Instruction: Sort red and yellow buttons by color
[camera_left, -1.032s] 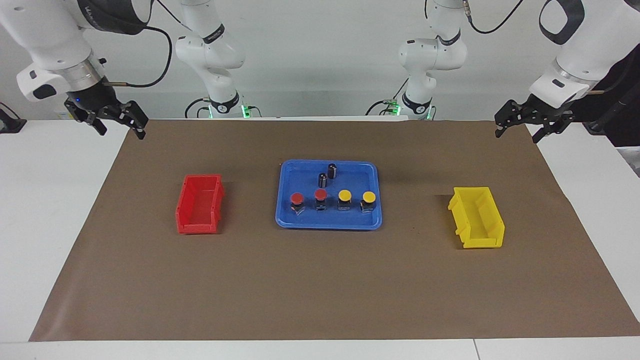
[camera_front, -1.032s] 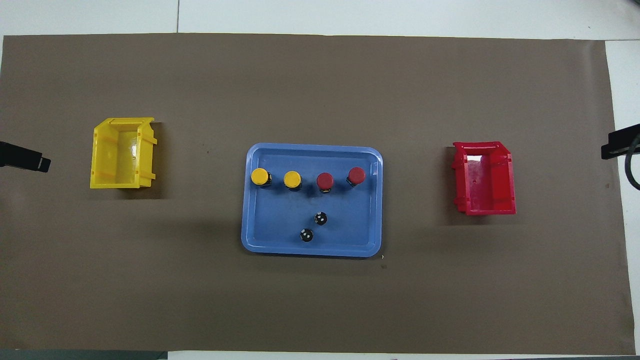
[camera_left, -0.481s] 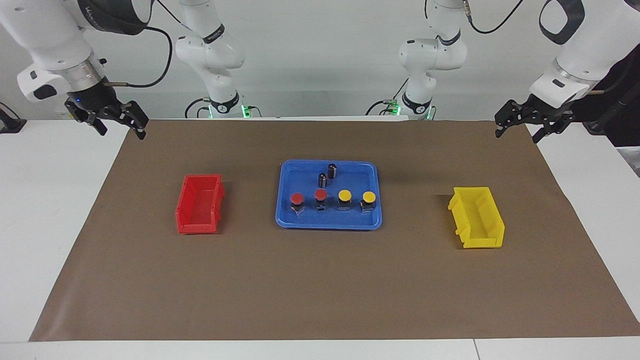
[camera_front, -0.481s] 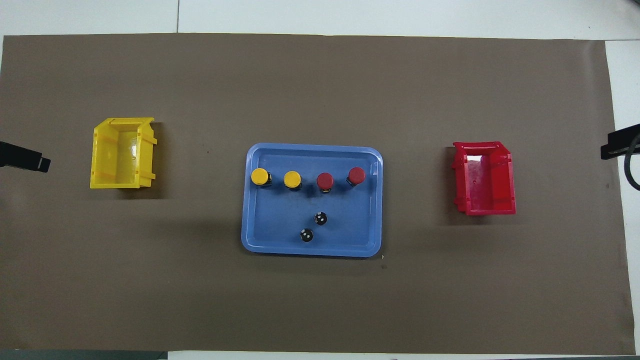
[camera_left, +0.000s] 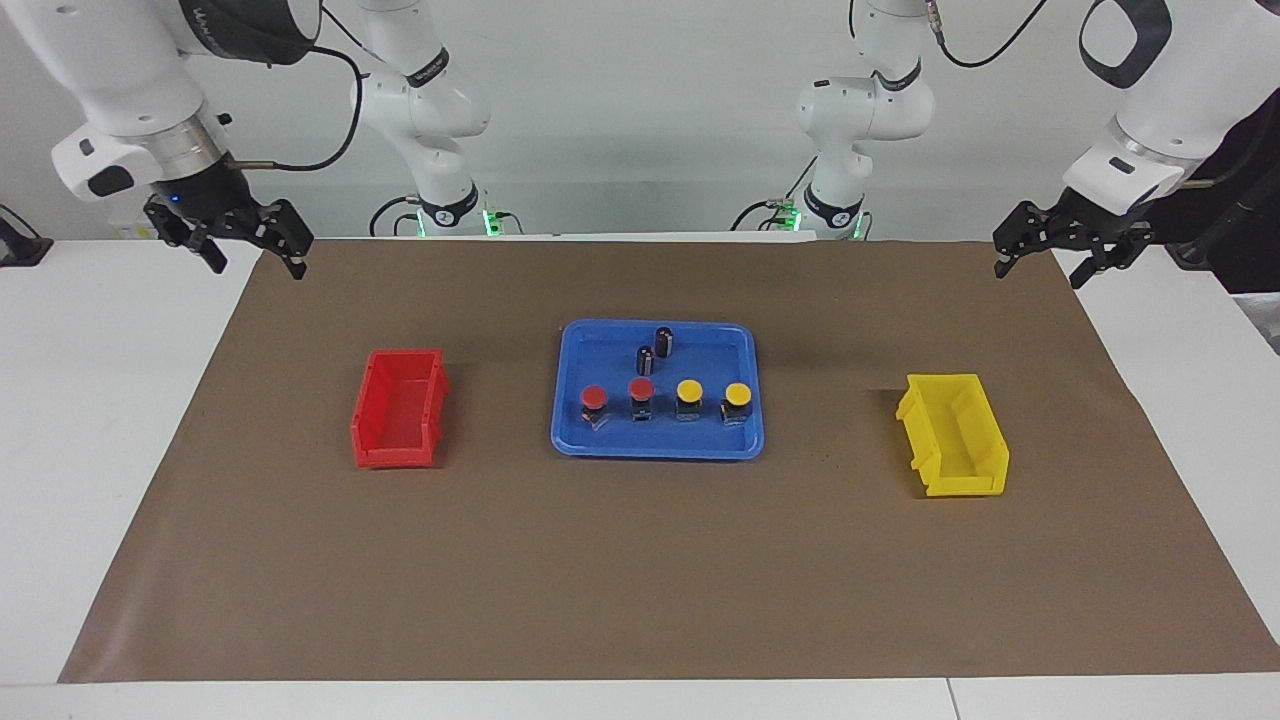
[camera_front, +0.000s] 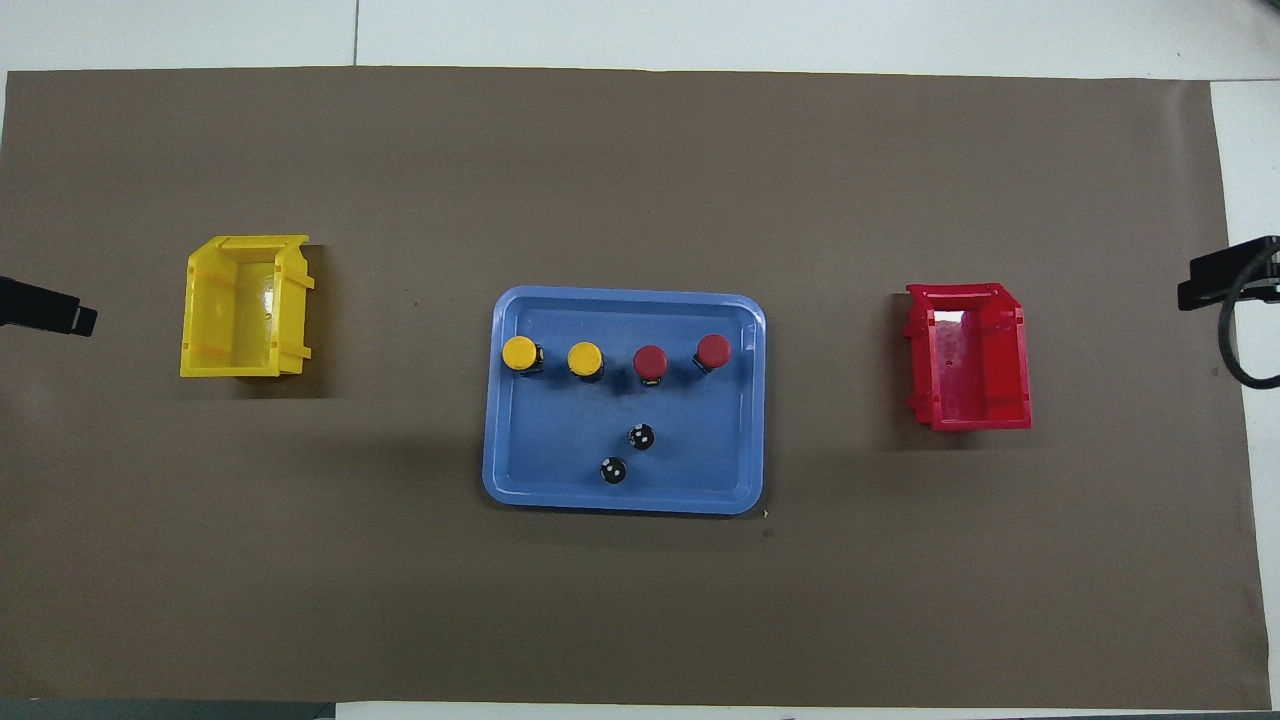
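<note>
Paper, a brown sheet (camera_left: 640, 560), covers nearly all of the white table (camera_left: 90, 400), and I take it to be there as a plain mat that sets off the coloured parts. Behind the arms I see only a bare pale wall.

From the overhead camera, taking the blue tray (camera_front: 520, 490) as the centre of the dial, the yellow bin (camera_front: 200, 340) sits at nine o'clock, toward the left arm's end, and the red bin (camera_front: 1015, 400) at three o'clock, toward the right arm's end. Both are empty. I judge that each bin is set on its own arm's side so that each arm can serve one colour without crossing.

In the tray the four buttons stand upright in one row, farther from the robots than the tray's middle: the two yellow buttons (camera_front: 519, 353) (camera_front: 585, 358) on the yellow bin's side, the two red buttons (camera_front: 650, 361) (camera_front: 713, 351) on the red bin's side. Two dark cylinders (camera_front: 641, 437) (camera_front: 613, 470) stand nearer to the robots, at about six o'clock.

Sorting has not begun. The left gripper (camera_left: 1041, 263) waits over the middle of the mat's left edge, its claw spread wide and holding nothing. The right gripper (camera_left: 255, 263) hangs over the middle of the edge at its own end, also spread and empty.
</note>
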